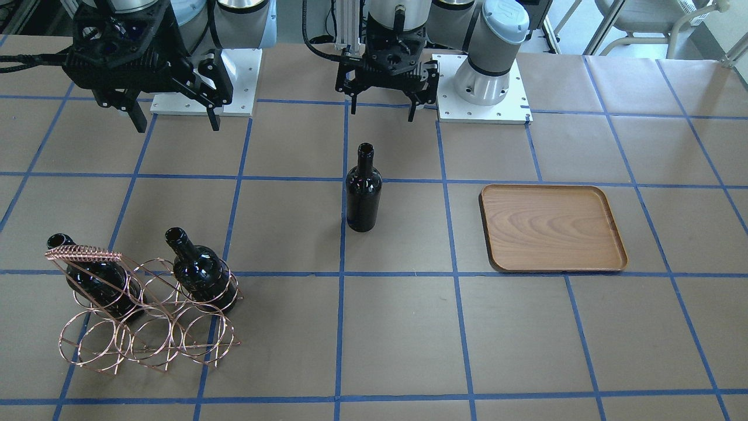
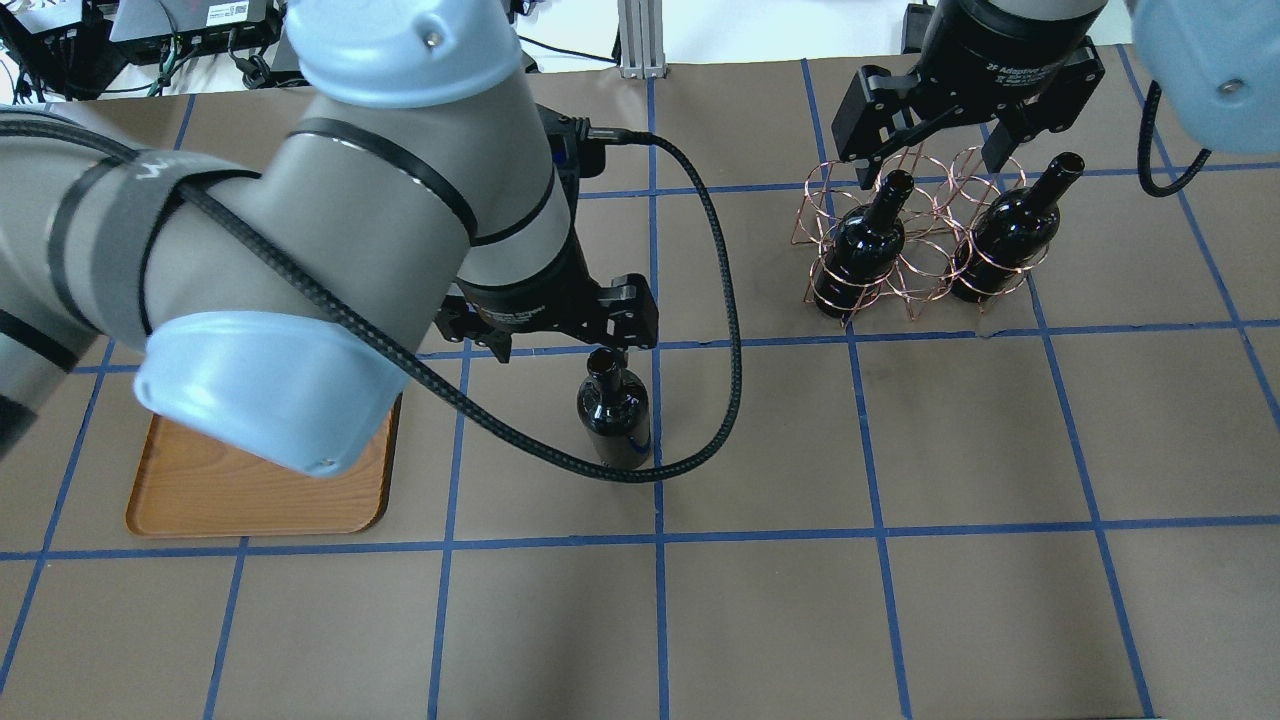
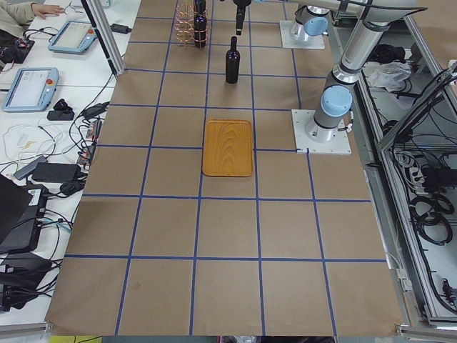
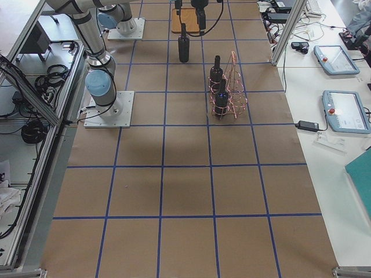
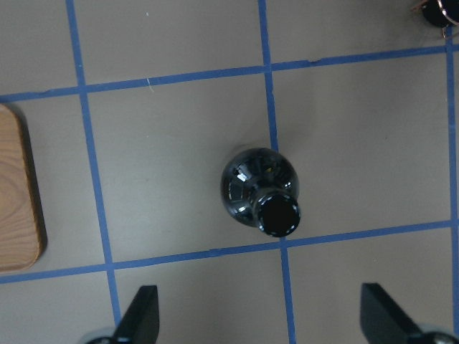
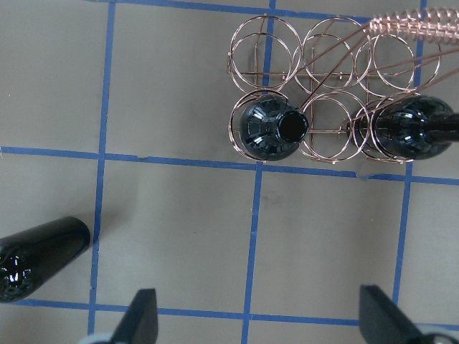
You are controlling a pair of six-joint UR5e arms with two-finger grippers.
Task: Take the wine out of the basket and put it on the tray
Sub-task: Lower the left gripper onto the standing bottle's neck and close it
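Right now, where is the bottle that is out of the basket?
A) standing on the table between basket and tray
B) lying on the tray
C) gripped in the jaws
A: the wine stands upright on the table, apart from the basket and the tray.

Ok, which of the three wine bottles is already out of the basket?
The bottle standing alone on the table between basket and tray, near the left claw; the other two sit in the basket's rings.
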